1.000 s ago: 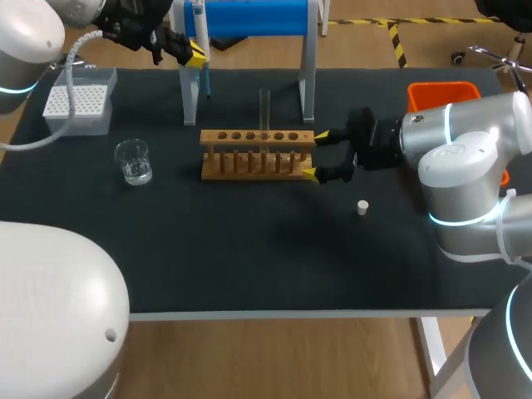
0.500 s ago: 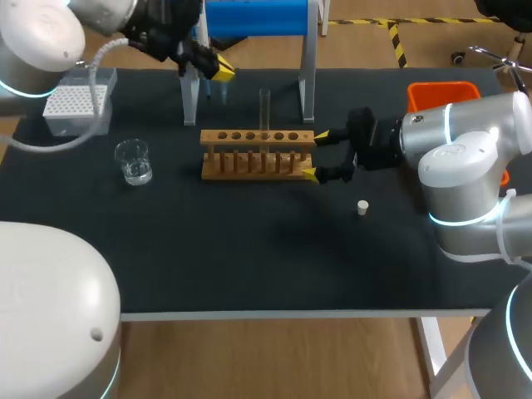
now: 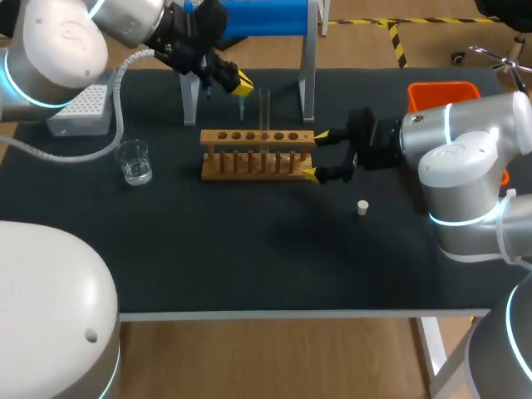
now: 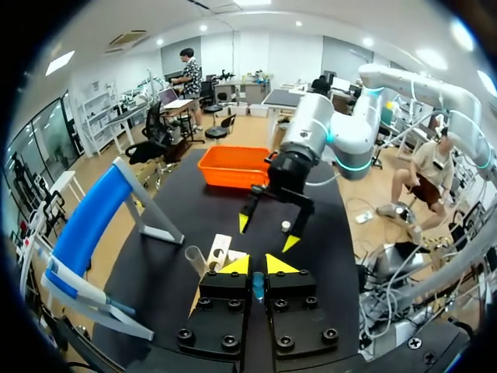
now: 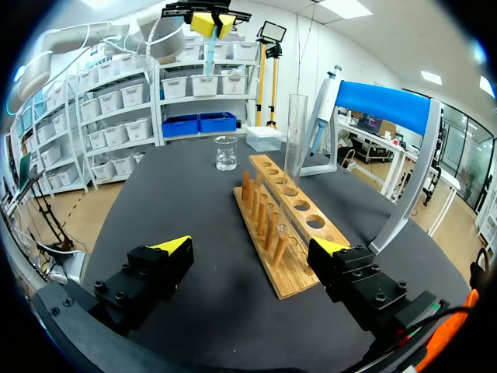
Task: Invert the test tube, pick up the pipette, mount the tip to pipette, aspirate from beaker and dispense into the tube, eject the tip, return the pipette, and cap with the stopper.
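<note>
The black table [image 3: 249,258] fills most of the frame. The left arm [image 3: 75,41] enters at upper left. The left gripper [image 3: 238,82] hangs at upper centre, fingers closed on a blue tip [image 4: 258,287] that points down. The right arm [image 3: 465,158] enters at right. The right gripper [image 3: 316,155] is spread wide, a finger on either side of the rack's [image 3: 256,154] right end. The stand [image 3: 258,18] is at top centre, the bin [image 3: 445,93] upper right and the tip box [image 3: 83,106] upper left. The beaker [image 3: 133,160] sits middle left. The tube [image 3: 265,108] stands upright in the rack. The stopper [image 3: 362,207] lies right of centre.
</note>
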